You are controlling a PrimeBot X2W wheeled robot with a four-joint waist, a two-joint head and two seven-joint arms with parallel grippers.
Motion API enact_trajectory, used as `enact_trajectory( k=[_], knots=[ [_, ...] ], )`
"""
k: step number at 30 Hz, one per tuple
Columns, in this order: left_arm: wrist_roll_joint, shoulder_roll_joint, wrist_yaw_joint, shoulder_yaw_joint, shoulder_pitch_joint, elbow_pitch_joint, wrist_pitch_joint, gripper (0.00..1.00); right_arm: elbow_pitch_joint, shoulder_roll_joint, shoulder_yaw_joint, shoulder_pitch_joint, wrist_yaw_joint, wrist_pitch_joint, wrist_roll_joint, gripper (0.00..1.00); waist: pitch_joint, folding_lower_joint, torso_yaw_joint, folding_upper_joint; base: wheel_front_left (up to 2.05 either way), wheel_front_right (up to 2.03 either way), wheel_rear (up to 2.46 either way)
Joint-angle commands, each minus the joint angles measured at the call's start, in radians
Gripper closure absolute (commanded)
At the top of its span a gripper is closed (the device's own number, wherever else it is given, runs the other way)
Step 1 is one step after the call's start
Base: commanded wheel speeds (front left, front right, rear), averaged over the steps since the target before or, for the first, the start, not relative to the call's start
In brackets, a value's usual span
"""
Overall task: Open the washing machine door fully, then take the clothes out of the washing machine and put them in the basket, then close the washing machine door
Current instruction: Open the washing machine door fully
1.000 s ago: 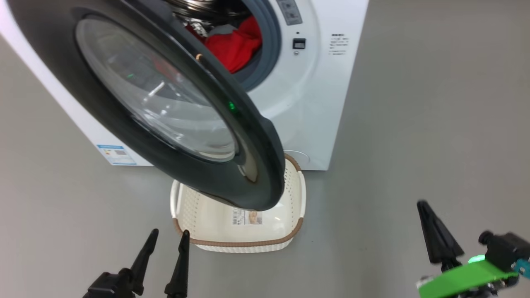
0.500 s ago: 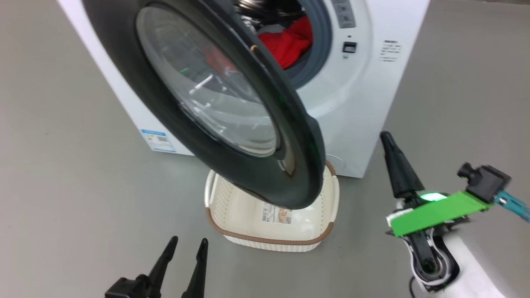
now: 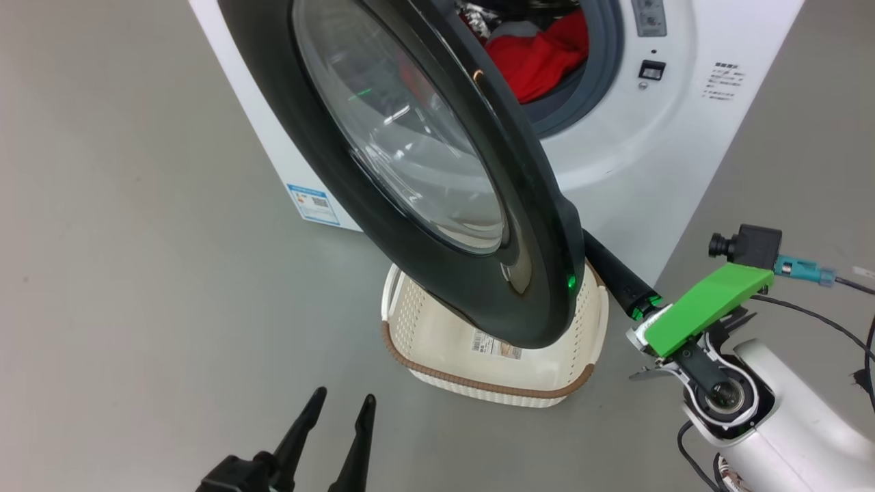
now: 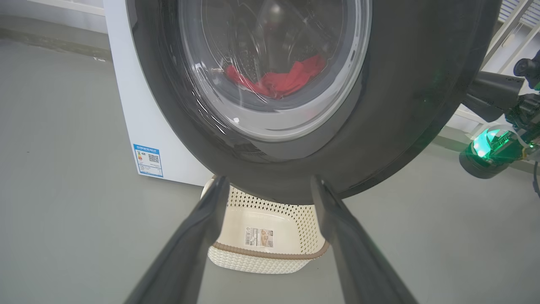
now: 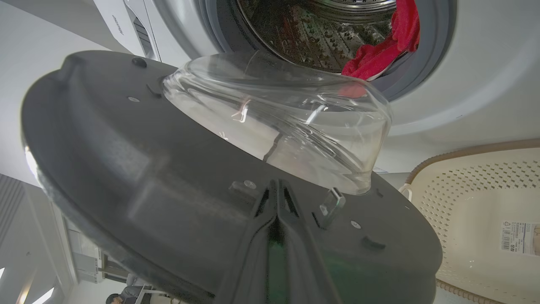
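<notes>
right gripper [image 5: 277, 190] has swung in behind the washing machine door [image 3: 437, 287], fingers pinched together against its inner face, probably to shove it wider; left gripper [image 3: 345, 395] idles, fingers apart; clothes [image 3: 540, 58] sit in the drum

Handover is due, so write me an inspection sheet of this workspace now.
Surface: plain grey floor.
Job's things: washing machine door partly open, its rim above the basket; red clothes inside the washing machine; basket holds only its paper label.
Clutter: nothing seen.
Grippers: left gripper open, short of the door; right gripper shut, tips at the door's inner side.
Cables: black cables beside the right arm.
Surroundings: a person far behind, small.
</notes>
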Motion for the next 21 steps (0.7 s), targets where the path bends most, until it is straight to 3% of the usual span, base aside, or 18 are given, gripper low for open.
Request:
enact_trajectory(
  k=[1, 8, 21],
  knots=[
    [-0.009, 0.01, 0.003, 0.021, -0.038, -0.03, -0.012, 0.0, -0.027, 0.007, 0.017, -0.023, 0.008, 0.033, 0.032, 1.0, 0.013, 0.0, 0.013, -0.0001, 0.0, 0.0, 0.0],
    [-0.013, 0.01, 0.003, 0.01, -0.043, -0.034, -0.012, 0.0, -0.049, 0.018, 0.05, -0.013, 0.008, 0.112, 0.041, 1.0, 0.014, 0.0, 0.028, -0.0001, 0.0, 0.0, 0.0],
    [-0.026, 0.01, 0.021, 0.01, -0.028, -0.034, -0.012, 0.0, -0.075, 0.072, 0.128, 0.018, 0.008, 0.16, 0.018, 1.0, -0.017, 0.0, 0.101, -0.0001, 0.0, 0.0, 0.0]
  ],
)
